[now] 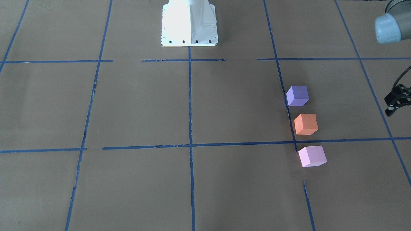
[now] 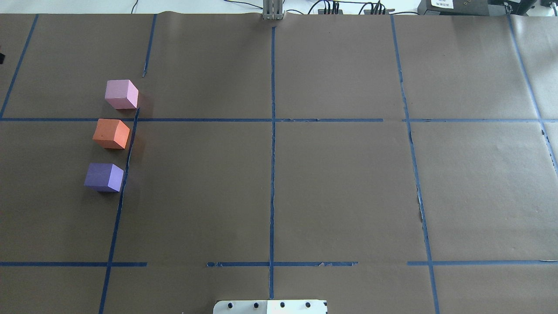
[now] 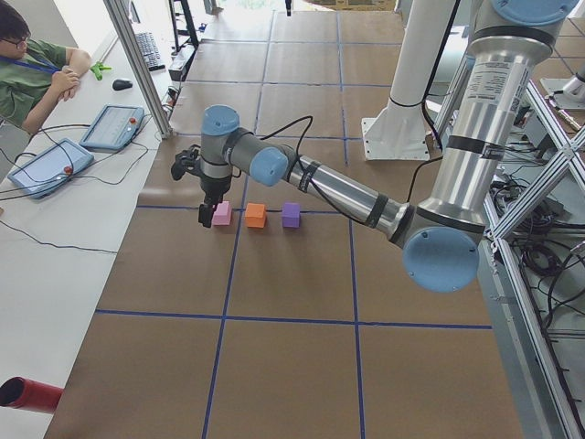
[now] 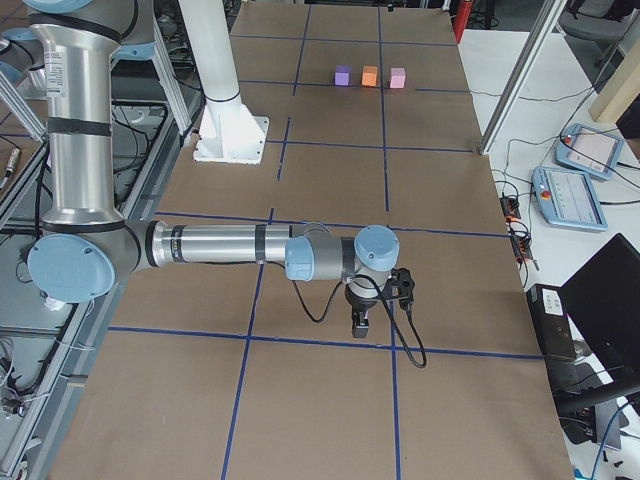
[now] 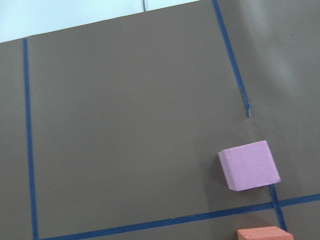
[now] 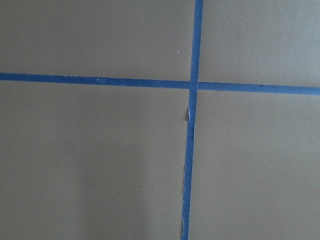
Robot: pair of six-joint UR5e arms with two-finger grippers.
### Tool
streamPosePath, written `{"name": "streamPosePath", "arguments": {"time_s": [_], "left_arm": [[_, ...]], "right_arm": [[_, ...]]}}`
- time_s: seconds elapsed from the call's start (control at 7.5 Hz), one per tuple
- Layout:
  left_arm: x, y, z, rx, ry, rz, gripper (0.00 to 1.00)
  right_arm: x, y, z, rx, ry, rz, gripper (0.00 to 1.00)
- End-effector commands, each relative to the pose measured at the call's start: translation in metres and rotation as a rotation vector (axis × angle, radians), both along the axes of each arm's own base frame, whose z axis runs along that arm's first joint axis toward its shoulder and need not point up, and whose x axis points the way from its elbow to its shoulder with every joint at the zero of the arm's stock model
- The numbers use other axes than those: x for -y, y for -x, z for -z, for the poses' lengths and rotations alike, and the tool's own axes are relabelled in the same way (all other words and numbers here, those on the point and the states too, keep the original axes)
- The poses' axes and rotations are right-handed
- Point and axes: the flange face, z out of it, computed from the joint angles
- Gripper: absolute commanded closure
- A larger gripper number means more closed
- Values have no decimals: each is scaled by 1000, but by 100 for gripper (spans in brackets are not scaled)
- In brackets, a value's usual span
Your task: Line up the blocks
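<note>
Overhead exterior view puts the three blocks at the left of the frame, standing in a slightly slanted column on the brown paper-covered table point(image 2: 340, 187), just left of a blue tape line point(image 2: 123, 185). The pink block point(image 2: 121, 94) is uppermost, the orange block point(image 2: 111, 133) sits below it, and the purple block point(image 2: 104, 177) is lowest. Small gaps part them, so none touches another. In the front-facing view the same column appears right of centre, with purple on top and pink at the bottom. The left gripper point(image 1: 391, 109) shows at the right edge of that frame, well apart from the blocks and partly cut off. Whether its fingers are spread or closed cannot be told, but all three blocks rest on the table, free of it. The left wrist view has the pink block at lower right and a sliver of the orange one at the bottom edge. The right gripper point(image 4: 360, 325) shows clearly only in the right side view, below centre, over the paper and far from the blocks at the top of that frame. How wide it stands cannot be told. Its wrist view shows just a tape crossing point(image 6: 192, 85).
</note>
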Motion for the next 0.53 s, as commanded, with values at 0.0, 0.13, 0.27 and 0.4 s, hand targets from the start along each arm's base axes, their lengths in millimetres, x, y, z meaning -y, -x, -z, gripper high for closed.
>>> {"name": "streamPosePath", "arguments": {"time_s": [0.0, 0.13, 0.27, 0.4], "left_arm": [[-14, 97, -86, 52, 105, -100, 0], [-36, 97, -127, -13, 160, -141, 0], [-59, 93, -155, -63, 208, -146, 0], [-67, 93, -172, -66, 239, -148, 0]], "right_arm": [[0, 1, 1, 1, -1, 2, 0], [0, 0, 0, 0, -1, 0, 0], [0, 1, 1, 1, -1, 2, 0], [0, 0, 0, 0, 1, 0, 0]]}}
